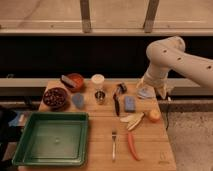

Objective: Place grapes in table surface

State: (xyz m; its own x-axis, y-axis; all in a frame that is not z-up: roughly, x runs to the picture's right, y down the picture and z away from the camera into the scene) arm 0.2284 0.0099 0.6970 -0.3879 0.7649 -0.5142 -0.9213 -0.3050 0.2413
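Gripper [150,92] hangs at the table's [150,157] far right corner, tucked under the bent arm [167,57], and it's released, nothing in its grasp. It's parked well away from the prize, so there's a long reach across to come.

And where's that prize? The grapes [54,94] sit piled in the bowl [45,103] at the far left corner, just beyond the tray [50,137]. They're contained, not yet on bare wood, so by my reading the task has hardly started: pick first, then set down.

Look at the traffic in between. A cup [98,80] and a tin [100,96] stand mid-table near the far edge, with a sponge [130,103] toward the right edge. The banana [132,120] and orange [154,115] lie by the right edge, the fork [114,145] and carrot [132,146] toward the near edge.

Open planks show between the tray and the fork, a fair landing spot I'd say. The bowl's rim will likely force a top-down grab, and a loose cluster could shed berries if squeezed off-centre.
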